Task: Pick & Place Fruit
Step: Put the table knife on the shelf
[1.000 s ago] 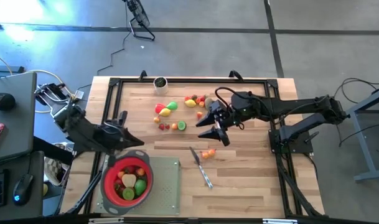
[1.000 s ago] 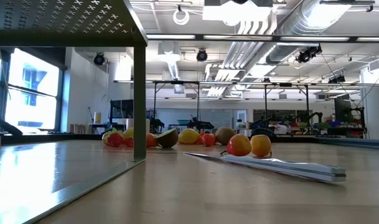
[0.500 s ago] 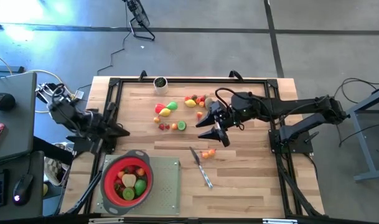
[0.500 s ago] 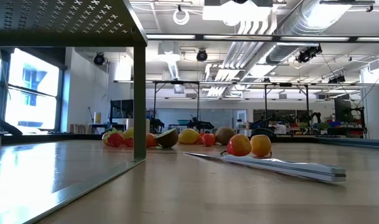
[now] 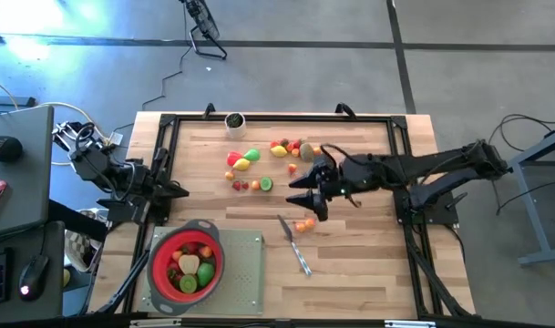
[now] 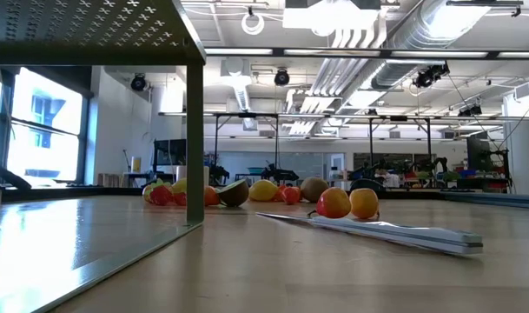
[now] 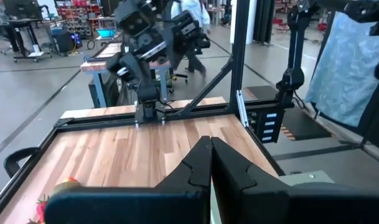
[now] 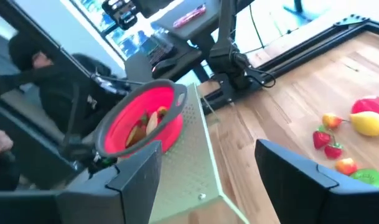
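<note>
Loose toy fruit lie on the wooden table: a red, yellow and green group [image 5: 244, 160], another group [image 5: 287, 148], small pieces [image 5: 251, 184] and two orange ones [image 5: 304, 224], which also show in the low view [image 6: 347, 203]. More fruit fill the red strainer [image 5: 187, 264] on the green perforated board [image 5: 245, 273]. My right gripper [image 5: 298, 195] hovers open above the table just far of the orange pair; its wrist view shows the strainer [image 8: 142, 118] ahead. My left gripper [image 5: 179, 189] is shut at the left edge, far of the strainer, with nothing in it [image 7: 209, 163].
A slim grey knife [image 5: 295, 246] lies near the orange fruit, pointing toward the far edge. A small white pot with a dark green plant stands at the far edge. A black frame [image 5: 277, 117] runs round the table. Bare wood lies at the near right.
My left gripper has drawn back from above the strainer toward the table's left and far side, staying shut. My right gripper has rolled at the wrist, staying open.
</note>
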`<state>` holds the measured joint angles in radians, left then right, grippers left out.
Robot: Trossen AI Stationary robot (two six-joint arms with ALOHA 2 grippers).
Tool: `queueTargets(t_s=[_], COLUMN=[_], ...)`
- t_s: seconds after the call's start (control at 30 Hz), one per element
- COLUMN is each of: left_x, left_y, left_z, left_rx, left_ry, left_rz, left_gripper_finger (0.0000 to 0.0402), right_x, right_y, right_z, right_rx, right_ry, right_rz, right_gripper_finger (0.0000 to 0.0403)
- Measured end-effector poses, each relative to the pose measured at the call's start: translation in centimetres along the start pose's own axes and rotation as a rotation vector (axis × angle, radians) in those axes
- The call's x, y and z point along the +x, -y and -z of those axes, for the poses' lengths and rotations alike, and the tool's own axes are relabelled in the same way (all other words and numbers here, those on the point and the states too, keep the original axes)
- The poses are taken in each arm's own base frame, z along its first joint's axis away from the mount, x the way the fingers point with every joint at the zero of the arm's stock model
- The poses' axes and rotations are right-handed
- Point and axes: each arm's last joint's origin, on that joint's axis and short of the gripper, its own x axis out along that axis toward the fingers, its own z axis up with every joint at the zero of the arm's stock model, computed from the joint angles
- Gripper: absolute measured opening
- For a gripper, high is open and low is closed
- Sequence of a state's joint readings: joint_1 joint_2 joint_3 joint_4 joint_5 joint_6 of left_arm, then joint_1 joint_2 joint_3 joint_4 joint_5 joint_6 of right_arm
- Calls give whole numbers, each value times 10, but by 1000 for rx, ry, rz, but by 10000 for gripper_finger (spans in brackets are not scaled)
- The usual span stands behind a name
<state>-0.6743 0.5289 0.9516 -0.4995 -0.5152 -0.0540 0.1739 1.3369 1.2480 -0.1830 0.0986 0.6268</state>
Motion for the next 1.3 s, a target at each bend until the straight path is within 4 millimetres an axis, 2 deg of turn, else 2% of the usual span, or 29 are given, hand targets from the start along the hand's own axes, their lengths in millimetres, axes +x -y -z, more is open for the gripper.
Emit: queueTargets(t_s=[0.13, 0.3, 0.5, 0.83, 1.03, 1.3], left_x=[0, -1, -3, -7, -8, -8], left_y=[0, 1, 1, -2, -2, -3], left_z=[0, 1, 4, 4, 4, 4], left_rx=[-3, -16, -46, -60, -61, -61], left_ry=[-1, -7, -42, -33, -30, -30], left_rz=[12, 60, 87, 84, 67, 65], left_gripper_finger=[1, 1, 1, 1, 1, 1], right_x=[0, -2, -3, -6, -10, 3], right_y=[-13, -33, -44, -55, -74, -99], right_z=[8, 12, 20, 28, 19, 18], right_rx=[74, 117, 168, 255, 237, 244], right_ry=[70, 197, 257, 198, 184, 66], right_rz=[52, 33, 80, 10, -56, -62], right_gripper_finger=[250, 250, 250, 240, 231, 231])
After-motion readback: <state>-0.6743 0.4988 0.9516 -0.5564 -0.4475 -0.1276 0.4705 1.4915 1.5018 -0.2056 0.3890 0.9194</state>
